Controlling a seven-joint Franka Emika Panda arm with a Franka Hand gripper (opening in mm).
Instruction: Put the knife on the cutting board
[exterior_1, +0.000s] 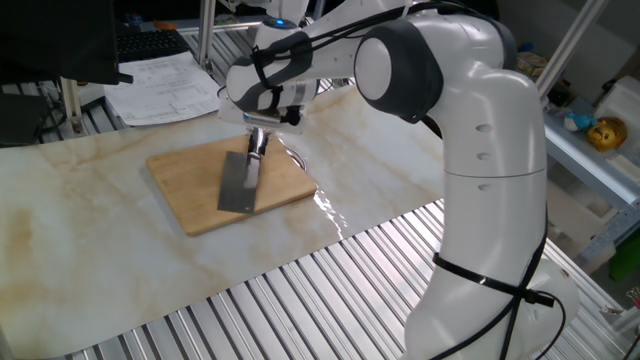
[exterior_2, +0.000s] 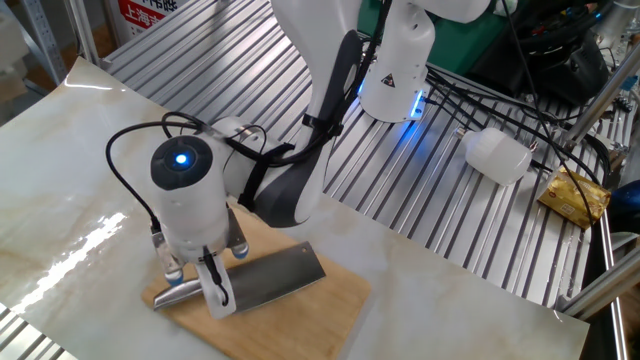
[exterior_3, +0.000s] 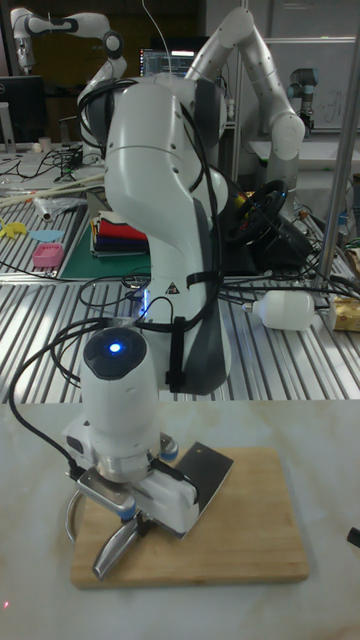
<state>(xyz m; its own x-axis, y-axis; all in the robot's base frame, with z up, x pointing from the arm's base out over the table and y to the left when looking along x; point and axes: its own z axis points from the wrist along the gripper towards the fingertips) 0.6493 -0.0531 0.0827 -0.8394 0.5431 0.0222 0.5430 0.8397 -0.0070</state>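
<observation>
— Knife (exterior_1: 241, 180) placement is what I am working on, so ask away.

— Where is everything sitting, starting with the big pieces?

— I am hanging my arm over the marble-patterned table (exterior_1: 60, 230), and the cutting board (exterior_1: 190, 190) is lying flat on it directly beneath my wrist. I am holding my gripper (exterior_1: 258, 140) over the board's far edge, near a corner away from my base.

— And the knife itself?

— It is lying over the board, its wide blade (exterior_2: 275, 278) looking flat or very nearly flat against the wood. I cannot tell whether it is fully resting. Its long axis is running from the handle (exterior_3: 112, 553), which is under my fingers at the board's edge, out across the wood toward the middle. So the blade is extending away from my tool, not beneath it.

— Are you gripping it?

— My fingers (exterior_2: 213, 287) are standing narrow, pinching the handle close to where the blade begins.

— What does the next move turn on?

— As I judge it, on that axis: the whole blade is already lying over wood, so letting go and rising straight up should leave it there.
</observation>
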